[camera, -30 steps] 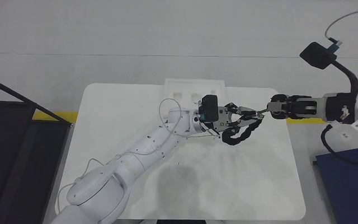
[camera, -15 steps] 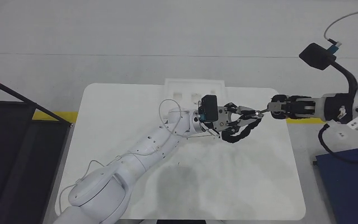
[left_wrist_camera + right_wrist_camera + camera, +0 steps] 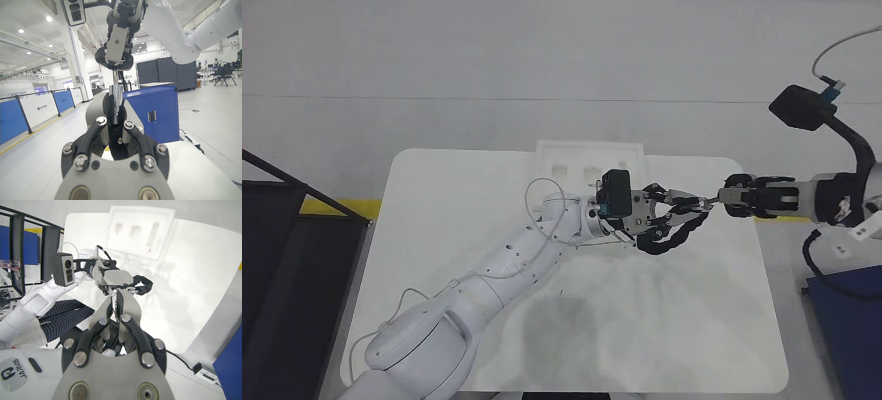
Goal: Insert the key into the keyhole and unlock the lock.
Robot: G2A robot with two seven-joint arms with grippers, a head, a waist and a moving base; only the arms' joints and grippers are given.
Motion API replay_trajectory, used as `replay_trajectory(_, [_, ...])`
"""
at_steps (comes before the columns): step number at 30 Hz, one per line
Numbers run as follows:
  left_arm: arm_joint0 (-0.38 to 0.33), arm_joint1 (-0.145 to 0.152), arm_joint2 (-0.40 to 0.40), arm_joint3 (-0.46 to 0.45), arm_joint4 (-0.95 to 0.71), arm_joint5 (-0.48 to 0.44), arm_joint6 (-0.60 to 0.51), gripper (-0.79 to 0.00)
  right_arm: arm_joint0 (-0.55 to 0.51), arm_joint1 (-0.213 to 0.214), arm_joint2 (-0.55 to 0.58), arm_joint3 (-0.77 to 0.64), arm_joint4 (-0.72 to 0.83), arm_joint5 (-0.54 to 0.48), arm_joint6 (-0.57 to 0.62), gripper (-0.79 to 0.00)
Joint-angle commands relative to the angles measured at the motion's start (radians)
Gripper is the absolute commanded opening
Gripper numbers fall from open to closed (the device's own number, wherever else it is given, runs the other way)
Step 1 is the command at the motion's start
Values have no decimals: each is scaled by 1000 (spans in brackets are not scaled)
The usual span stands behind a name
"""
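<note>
A cable lock with a shiny metal barrel and a black cable loop is held above the middle of the white table. My left gripper is shut on the barrel. The loop hangs off to one side. My right gripper comes in from the right, shut on a thin silver key. The key's tip meets the barrel's end. In the right wrist view the key sits edge-on between the right gripper fingers, pointing at the left gripper.
A white foam tray with several recesses lies at the table's far edge, behind the grippers. A black frame stands left of the table, and a blue cabinet stands to its right.
The right arm's wrist and its camera mount have shifted slightly to the left and down. The key stays at the lock's end, and the left arm holds still.
</note>
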Motion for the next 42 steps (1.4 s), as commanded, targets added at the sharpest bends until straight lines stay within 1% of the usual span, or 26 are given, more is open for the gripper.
replay_trajectory(1, [1, -1, -3, -1, 3, -2, -7, -785, 5, 0, -6, -4, -10, 0, 0, -785])
replay_trajectory(12, [9, -6, -15, -5, 14, -12, -33, -785, 46, -1, -68, -18, -77, -15, 16, -785])
replay_trajectory(18, [12, -8, -22, -6, 22, -14, -39, -785, 68, 0, -104, -12, -69, -6, 6, -785])
replay_trajectory(19, [13, -8, -23, -5, 22, -15, -39, -785, 71, 1, -109, -11, -64, -6, 6, -437])
replay_trajectory(20, [14, -8, -24, -6, 21, -16, -38, -785, 75, 1, -113, -9, -56, -3, 3, 0])
replay_trajectory(25, [19, -10, -33, -3, 18, -19, -34, -785, 103, -1, -108, -9, -25, 2, -5, 0])
replay_trajectory(28, [19, -10, -39, 0, 17, -23, -33, -785, 110, -3, -101, -1, -15, -26, -21, 0])
replay_trajectory(30, [19, -8, -48, 2, 11, -28, -31, -785, 109, -5, -91, 4, 2, -65, -50, 0])
replay_trajectory(33, [19, -4, -60, 3, 5, -56, -32, -785, 95, -5, -78, 17, 16, -148, -94, 0])
replay_trajectory(38, [27, 6, -87, -5, -19, -104, -45, -785, 46, -2, -41, 28, 49, -382, -182, 0])
replay_trajectory(42, [41, 17, -117, -26, -57, -143, -83, -785, -10, 7, -7, 35, 23, -563, -227, 0])
